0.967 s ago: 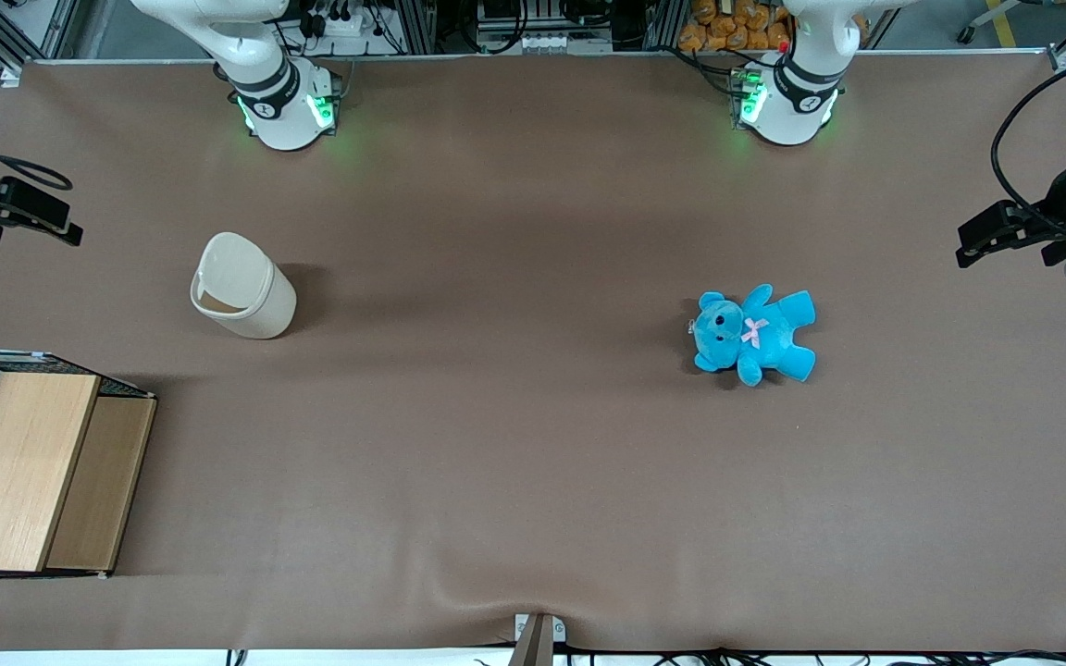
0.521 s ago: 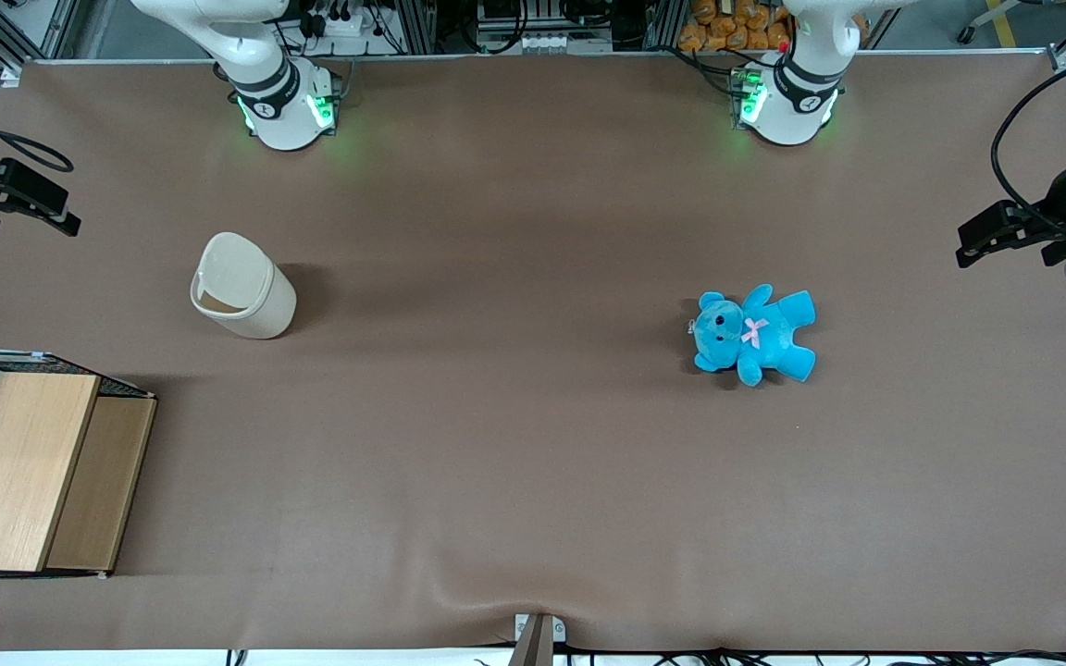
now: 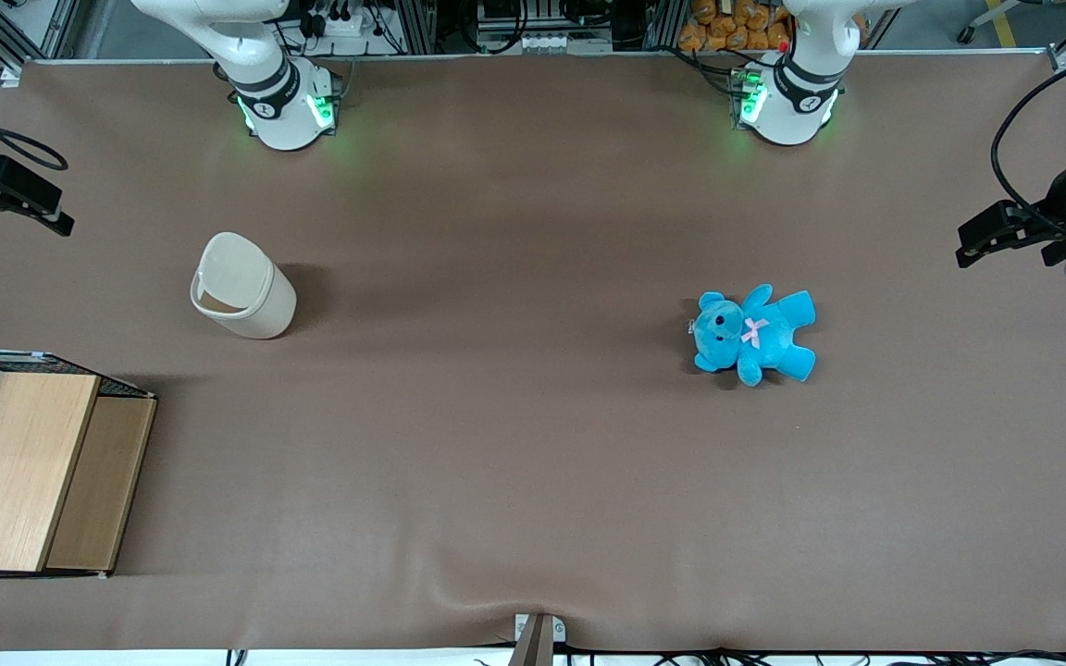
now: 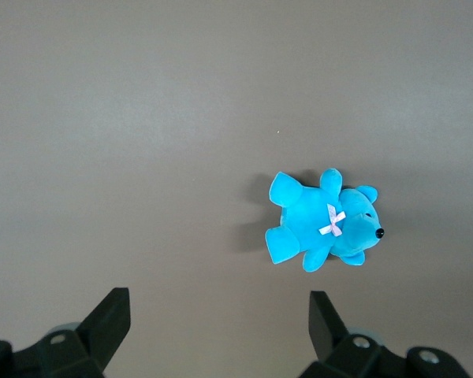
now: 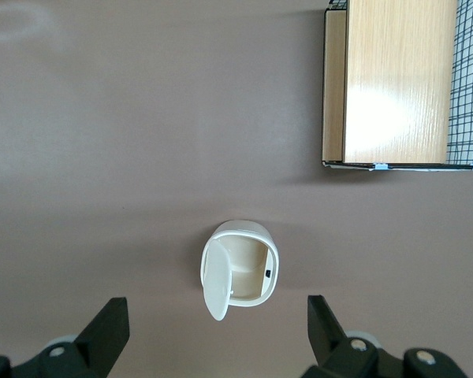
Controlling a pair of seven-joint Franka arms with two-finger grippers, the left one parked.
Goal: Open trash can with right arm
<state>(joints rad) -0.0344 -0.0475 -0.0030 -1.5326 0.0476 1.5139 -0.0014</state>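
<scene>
The cream-white trash can (image 3: pixel 243 287) stands on the brown table toward the working arm's end. Its flip lid (image 5: pixel 217 282) is swung up on edge and the hollow inside (image 5: pixel 251 272) shows in the right wrist view. My right gripper (image 3: pixel 50 215) hangs at the table's edge, well apart from the can, farther sideways toward the working arm's end and a little farther from the front camera. In the right wrist view the gripper (image 5: pixel 217 335) is open and empty, its black fingers (image 5: pixel 109 329) spread wide, looking down on the can from high above.
A wooden box (image 3: pixel 33 472) with a wire-mesh side stands nearer the front camera than the can; it also shows in the right wrist view (image 5: pixel 390 83). A blue teddy (image 3: pixel 755 333) lies toward the parked arm's end, also seen in the left wrist view (image 4: pixel 323 224).
My right gripper has drifted a little farther from the front camera and outward toward the table's edge. The trash can, lid, teddy and box have not moved.
</scene>
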